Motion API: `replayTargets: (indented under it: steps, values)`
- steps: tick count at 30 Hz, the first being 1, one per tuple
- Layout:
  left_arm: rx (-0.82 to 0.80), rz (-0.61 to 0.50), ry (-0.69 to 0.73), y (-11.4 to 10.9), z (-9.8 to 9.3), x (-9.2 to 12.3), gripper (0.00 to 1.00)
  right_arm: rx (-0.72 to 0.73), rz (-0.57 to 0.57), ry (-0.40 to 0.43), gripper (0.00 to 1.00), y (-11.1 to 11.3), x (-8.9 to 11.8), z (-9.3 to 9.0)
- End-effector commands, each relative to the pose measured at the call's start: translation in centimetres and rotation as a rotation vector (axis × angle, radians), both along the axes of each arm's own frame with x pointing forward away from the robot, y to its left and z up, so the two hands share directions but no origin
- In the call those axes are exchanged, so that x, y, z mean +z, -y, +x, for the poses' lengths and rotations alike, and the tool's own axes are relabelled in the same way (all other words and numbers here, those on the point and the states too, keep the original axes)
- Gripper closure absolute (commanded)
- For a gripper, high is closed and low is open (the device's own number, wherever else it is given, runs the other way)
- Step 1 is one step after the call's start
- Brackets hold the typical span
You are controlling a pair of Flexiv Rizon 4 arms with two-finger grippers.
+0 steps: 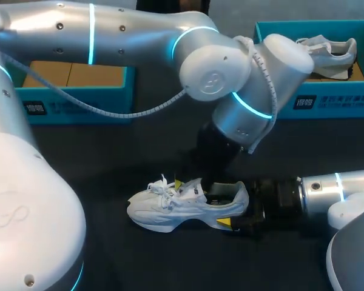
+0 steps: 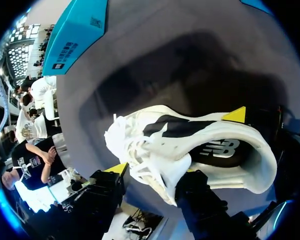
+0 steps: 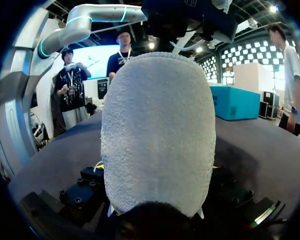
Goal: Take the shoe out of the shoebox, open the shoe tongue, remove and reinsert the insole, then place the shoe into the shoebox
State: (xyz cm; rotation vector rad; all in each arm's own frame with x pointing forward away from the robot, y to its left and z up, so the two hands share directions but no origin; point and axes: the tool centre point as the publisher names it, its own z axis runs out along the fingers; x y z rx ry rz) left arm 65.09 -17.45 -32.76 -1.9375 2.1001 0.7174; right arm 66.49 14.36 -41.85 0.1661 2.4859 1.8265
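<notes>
A white shoe (image 1: 170, 209) lies on its sole on the dark table, toe to the left. My left arm comes over from the left, and its gripper (image 1: 191, 185) points down at the tongue. In the left wrist view the gripper (image 2: 154, 171) is open and straddles the white tongue (image 2: 165, 165) and laces. One yellow tip sits outside the laces; the other finger is inside the shoe's opening. My right gripper (image 1: 232, 210) holds the heel from the right. The grey-white heel (image 3: 157, 125) fills the right wrist view, with the gripper (image 3: 157, 167) shut on its two sides.
A teal shoebox (image 1: 327, 103) at the back right holds a second white shoe (image 1: 327, 51). Another teal box (image 1: 79, 100), with brown cardboard inside, stands at the back left. My left arm's elbow hangs over the table's middle.
</notes>
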Motion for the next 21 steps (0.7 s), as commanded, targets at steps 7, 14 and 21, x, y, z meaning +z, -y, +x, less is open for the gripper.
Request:
replayTargets:
  steps: [7,14,21]
  values:
    - [-0.009,-0.069,0.047,-0.7,-0.7,0.4,0.45,-0.002,-0.003,0.001,1.00,-0.1,0.0,0.0]
    - [-0.004,-0.083,0.089,0.3,-0.9,0.1,0.57,-0.002,-0.003,0.001,1.00,-0.1,0.0,0.0]
    - [0.021,-0.105,0.109,0.4,-0.7,0.2,0.67,-0.002,-0.003,0.001,1.00,-0.1,0.0,0.0]
